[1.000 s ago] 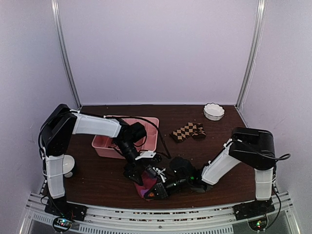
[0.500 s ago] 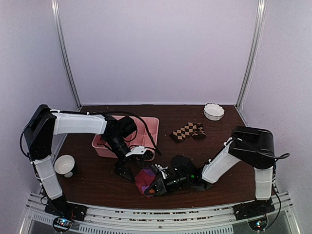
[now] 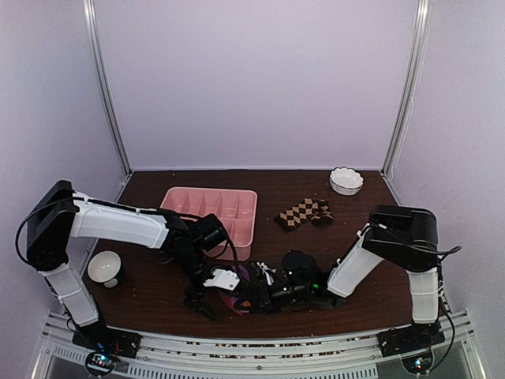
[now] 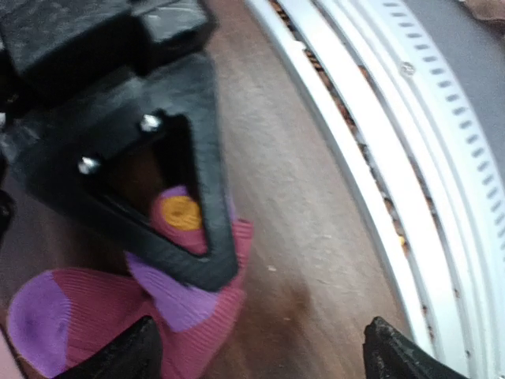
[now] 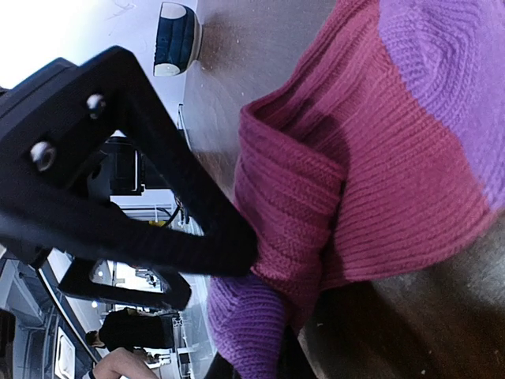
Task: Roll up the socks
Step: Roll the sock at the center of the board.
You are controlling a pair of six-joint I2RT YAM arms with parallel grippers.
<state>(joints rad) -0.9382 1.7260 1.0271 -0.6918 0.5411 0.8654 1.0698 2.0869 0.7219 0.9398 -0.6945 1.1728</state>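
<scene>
The magenta-pink sock (image 3: pixel 235 294) lies bunched near the table's front centre, its purple part showing. My right gripper (image 3: pixel 251 303) reaches in low from the right and is shut on it. In the right wrist view its jaws (image 5: pixel 260 362) pinch the purple cuff end of the sock (image 5: pixel 371 166). My left gripper (image 3: pixel 201 306) is just left of the sock, open and empty. In the left wrist view its fingertips (image 4: pixel 140 351) are spread wide on either side of bare table, with the sock (image 4: pixel 181 316) beside the left one. The checkered sock (image 3: pixel 304 213) lies flat at the back right, untouched.
A pink divided tray (image 3: pixel 211 207) stands behind the left arm. A white bowl (image 3: pixel 346 180) is at the back right and another (image 3: pixel 102 267) at the left edge. The table's front rail (image 4: pixel 410 158) is close beside the left gripper.
My left arm has swung from the tray toward the front, and its gripper now sits low beside the pink sock. The right gripper still holds the sock and has pulled it slightly.
</scene>
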